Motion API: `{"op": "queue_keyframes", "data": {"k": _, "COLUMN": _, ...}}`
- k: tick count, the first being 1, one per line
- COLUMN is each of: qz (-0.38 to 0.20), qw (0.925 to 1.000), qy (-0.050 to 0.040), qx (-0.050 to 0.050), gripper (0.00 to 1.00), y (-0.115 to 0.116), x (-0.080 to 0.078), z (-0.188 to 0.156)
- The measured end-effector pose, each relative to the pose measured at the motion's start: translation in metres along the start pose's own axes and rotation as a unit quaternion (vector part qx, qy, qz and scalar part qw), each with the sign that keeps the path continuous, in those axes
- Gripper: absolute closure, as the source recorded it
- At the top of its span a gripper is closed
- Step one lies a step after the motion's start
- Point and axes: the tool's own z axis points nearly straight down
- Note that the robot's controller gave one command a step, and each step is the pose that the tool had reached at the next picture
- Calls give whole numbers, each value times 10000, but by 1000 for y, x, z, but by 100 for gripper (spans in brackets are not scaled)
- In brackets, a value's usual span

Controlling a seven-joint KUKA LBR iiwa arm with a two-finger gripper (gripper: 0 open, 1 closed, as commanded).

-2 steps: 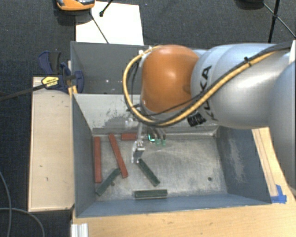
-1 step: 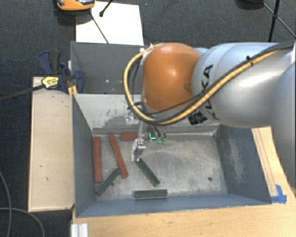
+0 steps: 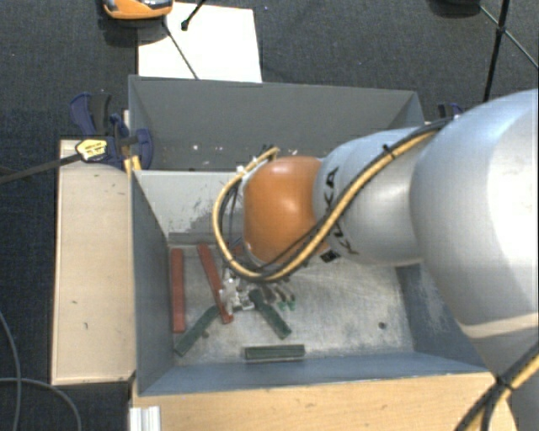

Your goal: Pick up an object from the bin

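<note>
A long reddish-brown flat bar point(image 3: 177, 290) lies nearly vertical, left of the frame's centre. Just to its right, a second reddish-brown bar point(image 3: 210, 274) slants down towards the right. Below them a dark green slanted strip point(image 3: 195, 328) lies diagonally. Another dark green strip point(image 3: 274, 320) is angled below centre, and a level dark green bar point(image 3: 274, 353) lies lowest.

I see a red-brown bar point(image 3: 177, 290) lying lengthwise by the left wall of the bin point(image 3: 269, 114). A dark green bar point(image 3: 274, 353) lies flat along the near wall, well apart from it. Between them lies a slanted green stick point(image 3: 194, 331). Past the far wall, an orange object point(image 3: 137, 7) sits on dark carpet point(image 3: 337, 42).
</note>
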Motion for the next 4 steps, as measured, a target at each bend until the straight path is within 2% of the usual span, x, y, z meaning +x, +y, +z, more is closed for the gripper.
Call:
{"op": "queue_keyframes", "data": {"k": 1, "qz": 16, "qw": 10000, "qy": 2, "qx": -3, "gripper": 0, "y": 0, "x": 0, "z": 0}}
{"op": "queue_keyframes", "data": {"k": 2, "qz": 29, "qw": 10000, "qy": 4, "qx": -4, "gripper": 0, "y": 0, "x": 0, "z": 1}}
{"op": "queue_keyframes", "data": {"k": 3, "qz": -1667, "qw": 9860, "qy": 32, "qx": -2, "gripper": 100, "y": 54, "x": -1, "z": 20}}
{"op": "queue_keyframes", "data": {"k": 4, "qz": -1658, "qw": 9862, "qy": 33, "qx": -2, "gripper": 100, "y": 54, "x": -1, "z": 20}}
